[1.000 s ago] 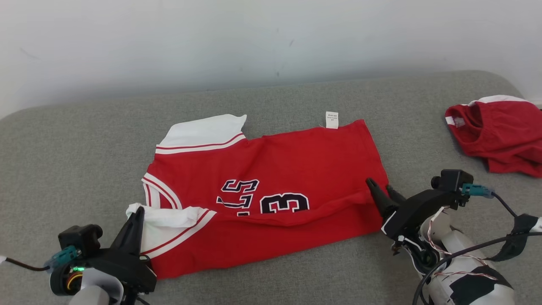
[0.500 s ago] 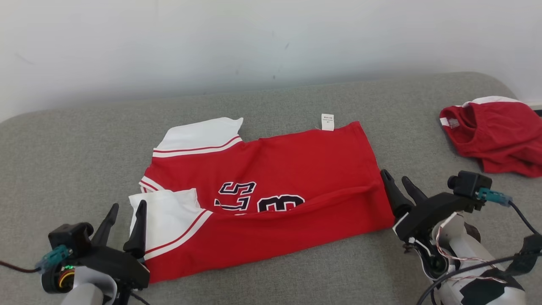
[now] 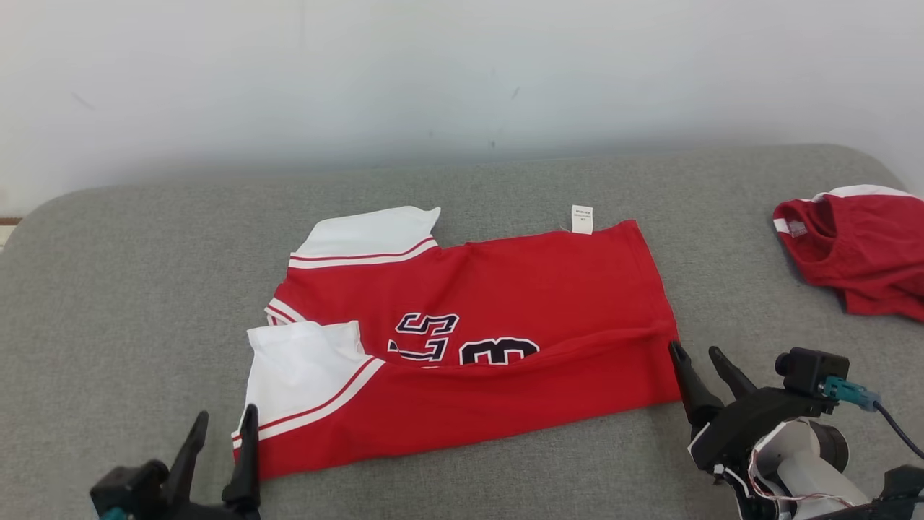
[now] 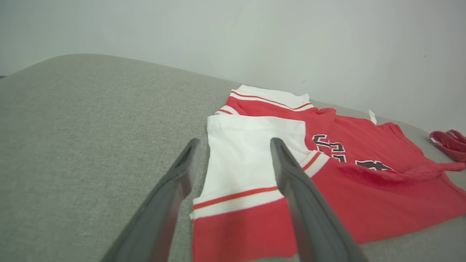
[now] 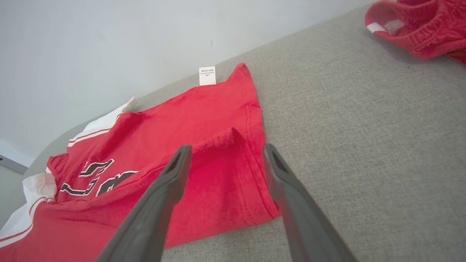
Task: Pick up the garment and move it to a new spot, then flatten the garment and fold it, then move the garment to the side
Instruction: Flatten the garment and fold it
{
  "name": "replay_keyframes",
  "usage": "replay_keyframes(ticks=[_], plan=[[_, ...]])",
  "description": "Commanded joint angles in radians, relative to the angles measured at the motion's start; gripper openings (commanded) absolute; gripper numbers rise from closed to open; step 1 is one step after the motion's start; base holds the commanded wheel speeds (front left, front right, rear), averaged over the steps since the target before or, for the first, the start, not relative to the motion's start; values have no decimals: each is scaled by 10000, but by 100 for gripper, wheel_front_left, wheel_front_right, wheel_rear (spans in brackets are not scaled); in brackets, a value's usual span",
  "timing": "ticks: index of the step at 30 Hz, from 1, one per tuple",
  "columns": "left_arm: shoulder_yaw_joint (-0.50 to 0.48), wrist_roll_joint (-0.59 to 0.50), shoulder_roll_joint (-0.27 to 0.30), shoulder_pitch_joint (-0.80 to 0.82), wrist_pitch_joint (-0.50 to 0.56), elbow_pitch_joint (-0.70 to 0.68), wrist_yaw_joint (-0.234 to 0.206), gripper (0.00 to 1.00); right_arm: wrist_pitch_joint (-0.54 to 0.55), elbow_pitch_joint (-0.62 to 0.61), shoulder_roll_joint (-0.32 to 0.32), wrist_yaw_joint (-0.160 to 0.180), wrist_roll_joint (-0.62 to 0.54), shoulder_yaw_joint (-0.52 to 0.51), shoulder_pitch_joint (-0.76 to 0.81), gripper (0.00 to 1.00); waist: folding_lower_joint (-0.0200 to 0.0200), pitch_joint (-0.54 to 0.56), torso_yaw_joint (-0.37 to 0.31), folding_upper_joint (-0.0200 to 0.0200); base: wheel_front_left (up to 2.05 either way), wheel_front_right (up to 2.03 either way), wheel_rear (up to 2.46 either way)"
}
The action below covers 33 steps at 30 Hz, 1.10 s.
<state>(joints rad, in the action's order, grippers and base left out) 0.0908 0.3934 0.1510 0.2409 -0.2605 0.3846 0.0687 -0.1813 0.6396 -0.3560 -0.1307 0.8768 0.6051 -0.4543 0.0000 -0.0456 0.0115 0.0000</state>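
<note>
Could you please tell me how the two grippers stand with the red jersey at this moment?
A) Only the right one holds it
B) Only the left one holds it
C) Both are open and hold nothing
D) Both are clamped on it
C: the left gripper and the right gripper both have their fingers spread apart at the near edge of the jersey, which lies on the cushion with no cloth pinched.

Head view high, facing down-forward; wrist views low, near, along fingers [image 4: 291,185]; all share garment [image 3: 505,289].
</note>
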Motion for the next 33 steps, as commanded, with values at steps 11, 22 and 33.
replay_keyframes(ticks=[11, 22, 33], plan=[[-226, -502, -122, -369, -33, 421, -29, 100, -219, 450, -46, -1, -856, -82, 24, 100, 0, -317, 92, 0, 0, 0, 0], [-287, -773, -436, -79, -34, 1048, 107, 100, -223, 1170, 177, -1, -1421, -300, -237, 100, 0, -774, 72, 0, 0, 0, 0], [-339, -707, -666, 212, -30, 1841, 345, 20, -115, 1454, 582, -1, -1352, -71, -330, 0, 0, -896, 181, 0, 0, 0, 0]])
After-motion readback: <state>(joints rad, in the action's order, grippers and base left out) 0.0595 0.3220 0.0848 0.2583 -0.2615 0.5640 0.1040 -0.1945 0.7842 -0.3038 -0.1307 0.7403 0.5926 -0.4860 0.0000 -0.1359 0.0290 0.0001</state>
